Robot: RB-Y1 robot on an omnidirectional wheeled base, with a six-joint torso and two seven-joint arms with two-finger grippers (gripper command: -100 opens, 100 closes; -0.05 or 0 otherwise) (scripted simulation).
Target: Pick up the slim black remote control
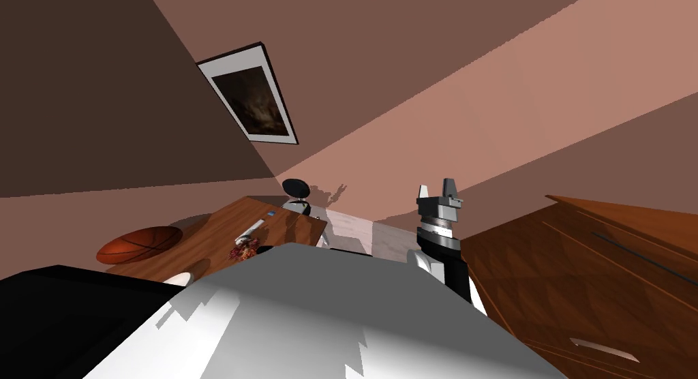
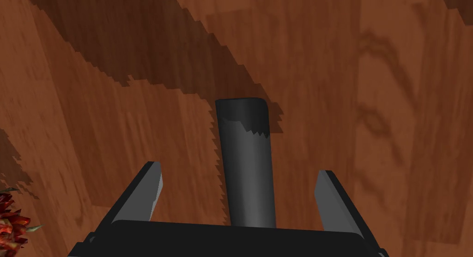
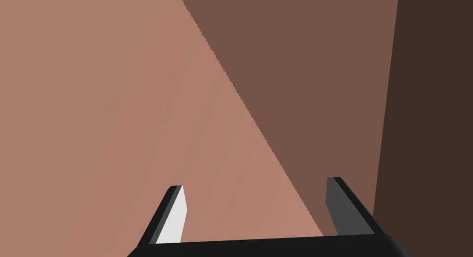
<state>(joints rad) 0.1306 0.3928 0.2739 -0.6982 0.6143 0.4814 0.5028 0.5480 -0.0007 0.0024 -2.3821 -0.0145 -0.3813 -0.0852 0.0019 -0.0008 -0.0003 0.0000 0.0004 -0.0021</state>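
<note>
While it lies flat on the wooden tabletop (image 2: 115, 106), the remote (image 2: 245, 166), drawn dark grey, runs lengthwise between the L jaws, w/ its near end hidden behind their dark body and its far end in shadow. L jaws are spread: fingers (image 2: 150, 189) stand either side of remote, apart from it. Red spiky clump (image 2: 11, 224) lies near remote, beyond one finger. Basketball (image 1: 140, 244) and a slim white item (image 1: 251, 230) rest on same tabletop, farther from remote. R jaws, raised well apart from remote, are spread too, holding nothing. Dark chair (image 1: 296, 189) stands beyond tabletop; wooden dresser (image 1: 600, 273) well apart from remote.
</note>
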